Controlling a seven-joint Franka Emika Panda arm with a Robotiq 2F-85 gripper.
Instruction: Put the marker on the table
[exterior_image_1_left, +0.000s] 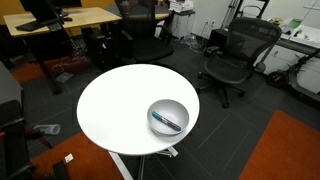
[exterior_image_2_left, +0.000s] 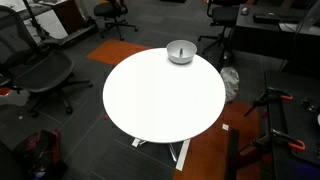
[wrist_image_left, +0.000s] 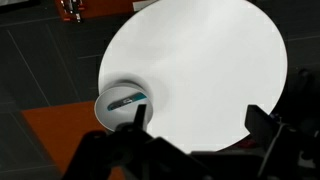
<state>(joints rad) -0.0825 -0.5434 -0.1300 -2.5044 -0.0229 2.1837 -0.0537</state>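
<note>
Hovers with dark fingers (wrist_image_left: 257, 122) spread wide and gripping nothing, above the desk's near edge, probably poised for a reach downward. Just past one fingertip: a shallow round bowl (wrist_image_left: 105, 112), smooth and silvery in an exterior view (exterior_image_1_left: 181, 106), cradling the marker (wrist_image_left: 127, 100). Slim teal-and-dark stick, lying flat inside, not yet on the desk (wrist_image_left: 200, 60). Beyond: round, matte white top, bowl near its rim. Likely needs a narrow pinch across the thin barrel.
</note>
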